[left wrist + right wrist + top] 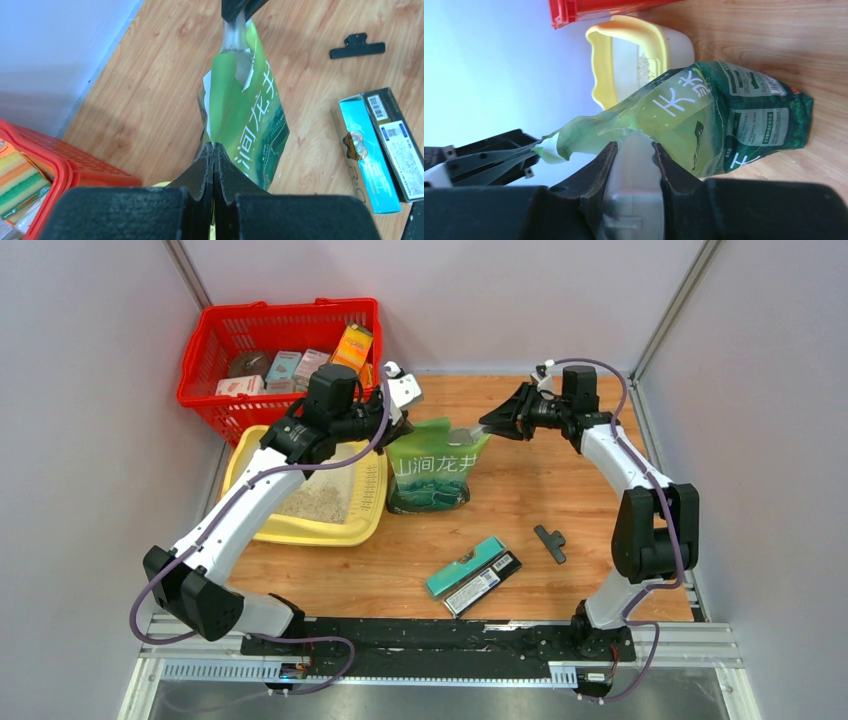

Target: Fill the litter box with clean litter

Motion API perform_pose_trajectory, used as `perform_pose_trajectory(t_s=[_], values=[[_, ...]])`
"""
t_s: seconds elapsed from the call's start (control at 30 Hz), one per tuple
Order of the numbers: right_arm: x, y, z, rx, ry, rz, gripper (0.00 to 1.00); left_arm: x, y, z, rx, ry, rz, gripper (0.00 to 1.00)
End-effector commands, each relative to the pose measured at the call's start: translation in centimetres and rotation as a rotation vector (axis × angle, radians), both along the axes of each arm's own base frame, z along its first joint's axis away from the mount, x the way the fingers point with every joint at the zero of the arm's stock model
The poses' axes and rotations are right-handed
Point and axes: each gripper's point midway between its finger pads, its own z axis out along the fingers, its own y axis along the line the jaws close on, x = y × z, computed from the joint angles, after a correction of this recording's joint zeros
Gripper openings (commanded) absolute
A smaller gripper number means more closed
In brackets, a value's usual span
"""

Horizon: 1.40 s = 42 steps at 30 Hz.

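Note:
The pale-yellow litter box (pixel 300 532) sits at the left and holds a patch of beige litter (pixel 320 500). It also shows in the right wrist view (pixel 601 65) with litter (pixel 642 60) inside. The green printed bag (pixel 435 475) stands just right of it. My left gripper (pixel 393 420) is shut on the bag's top edge (pixel 214 147). My right gripper (pixel 497 425) is shut on the handle of the translucent scoop (pixel 634 165). The scoop's front end (pixel 465 433) is at the bag's open mouth. The litter inside the bag is hidden.
A red mesh basket (pixel 250 350) with boxes stands behind the litter box. A teal box (pixel 465 565) and a black box (pixel 485 583) lie in front of the bag. A black clip (pixel 549 542) lies to their right. Grey walls close in on both sides.

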Motion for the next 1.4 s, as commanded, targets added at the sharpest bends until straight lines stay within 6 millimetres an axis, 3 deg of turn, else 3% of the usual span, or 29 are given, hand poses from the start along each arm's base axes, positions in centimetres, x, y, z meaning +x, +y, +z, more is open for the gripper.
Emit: perform_pose_trajectory(t_s=[0.0, 0.23, 0.27, 0.53, 0.83, 1.23, 1.37], values=[[0.9, -1.1, 2.8, 0.149, -0.06, -0.011, 0.0, 0.1, 1.6, 2.0, 0.07, -0.093, 0.011, 0.0], [0.0, -3.0, 3.2, 0.192, -0.082, -0.001, 0.0, 0.3, 2.3, 1.7, 0.137, -0.143, -0.005, 0.0], [0.3, -4.2, 3.4, 0.194, -0.087, -0.027, 0.0, 0.3, 2.3, 1.6, 0.138, -0.142, -0.007, 0.0], [0.0, -6.5, 5.2, 0.199, -0.133, -0.065, 0.0, 0.6, 2.1, 1.5, 0.14, -0.148, -0.013, 0.0], [-0.2, -7.5, 6.5, 0.151, -0.174, -0.09, 0.0, 1.4, 1.4, 1.5, 0.125, -0.144, -0.018, 0.0], [-0.3, -8.2, 4.1, 0.16, -0.105, -0.083, 0.0, 1.5, 1.3, 1.3, 0.118, -0.131, -0.008, 0.0], [-0.1, -8.0, 4.8, 0.258, -0.099, -0.057, 0.0, 1.5, 1.5, 1.0, 0.135, -0.127, -0.008, 0.0]])
